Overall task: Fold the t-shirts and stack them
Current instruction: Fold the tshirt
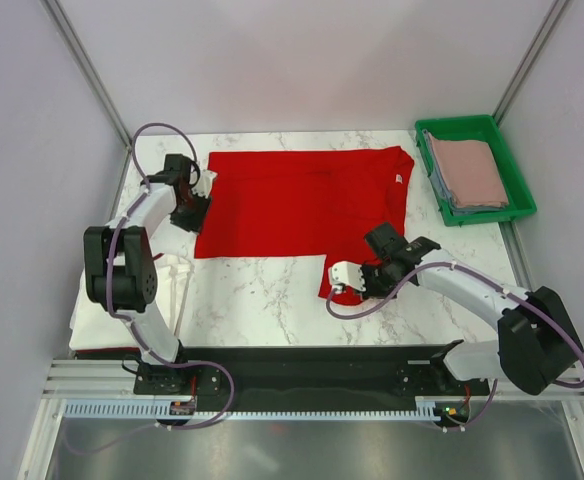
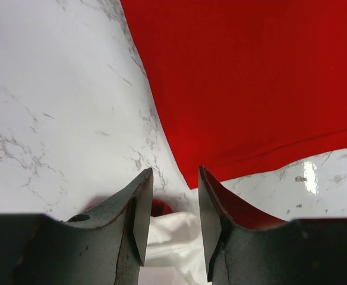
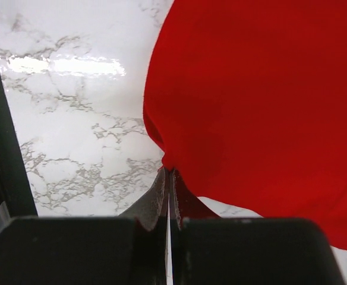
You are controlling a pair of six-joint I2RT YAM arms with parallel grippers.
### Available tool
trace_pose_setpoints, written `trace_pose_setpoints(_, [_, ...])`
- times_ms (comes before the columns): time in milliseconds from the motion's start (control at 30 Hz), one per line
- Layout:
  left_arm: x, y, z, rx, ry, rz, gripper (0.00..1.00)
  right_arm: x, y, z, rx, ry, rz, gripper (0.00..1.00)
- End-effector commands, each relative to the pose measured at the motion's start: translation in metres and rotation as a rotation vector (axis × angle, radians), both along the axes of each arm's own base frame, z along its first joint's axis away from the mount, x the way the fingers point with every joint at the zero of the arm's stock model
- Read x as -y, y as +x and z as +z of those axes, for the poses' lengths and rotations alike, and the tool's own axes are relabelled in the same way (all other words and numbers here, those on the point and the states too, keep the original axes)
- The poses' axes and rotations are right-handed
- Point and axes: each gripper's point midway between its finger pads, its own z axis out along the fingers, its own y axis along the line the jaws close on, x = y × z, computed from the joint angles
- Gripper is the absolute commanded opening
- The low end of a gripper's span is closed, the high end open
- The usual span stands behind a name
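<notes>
The red t-shirt (image 1: 302, 200) lies spread flat on the marble table, its white neck label (image 1: 399, 180) at the right. My right gripper (image 1: 344, 288) is shut on the shirt's near right sleeve; in the right wrist view the jaws (image 3: 169, 172) pinch a bunched edge of red cloth (image 3: 262, 101). My left gripper (image 1: 189, 213) is open and empty just off the shirt's left edge (image 2: 251, 77); its fingers (image 2: 139, 214) stand apart above the table. A white t-shirt (image 1: 97, 310) lies at the near left. A folded dusty-pink t-shirt (image 1: 469, 170) lies in the tray.
The green plastic tray (image 1: 517, 170) stands at the far right corner. White cloth (image 2: 167, 237) shows low between my left fingers. A black rail (image 1: 302, 365) with the arm bases runs along the near edge. Grey walls enclose the table.
</notes>
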Motion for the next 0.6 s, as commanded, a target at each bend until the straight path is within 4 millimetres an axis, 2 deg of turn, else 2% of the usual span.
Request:
trace_pose_setpoints(0, [0.0, -0.018, -0.01, -0.063, -0.008, -0.015, 0.44, -0.01, 0.019, 0.019, 0.048, 0.034, -0.029, 0.0])
trace_pose_setpoints(333, [0.001, -0.044, -0.045, -0.177, -0.016, -0.035, 0.39, -0.015, 0.025, 0.018, 0.047, 0.036, -0.03, 0.0])
trace_pose_setpoints(567, [0.002, -0.053, -0.058, -0.218, -0.022, -0.041, 0.37, -0.015, 0.025, 0.017, 0.042, 0.036, -0.034, 0.0])
